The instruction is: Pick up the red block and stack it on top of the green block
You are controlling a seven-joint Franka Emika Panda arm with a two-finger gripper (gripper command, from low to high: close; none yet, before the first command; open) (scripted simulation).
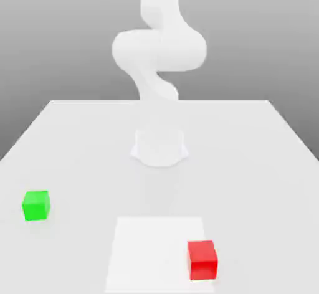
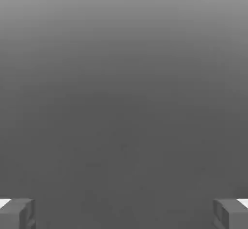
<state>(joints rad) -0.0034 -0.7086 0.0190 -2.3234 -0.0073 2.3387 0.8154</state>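
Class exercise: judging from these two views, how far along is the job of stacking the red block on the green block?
Nothing looks done: the red block and the green block sit apart on the table. Nothing is in hand: the gripper is open, with nothing between its fingers. Picking up, carrying and stacking all remain.

place: simulated tabletop test scene | evidence: plain white table [image 1: 75, 143], blank grey backdrop, white robot arm [image 1: 159, 56]

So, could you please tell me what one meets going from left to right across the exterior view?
Green block → arm's base → red block, which sits on the right part of a white square patch on the table.
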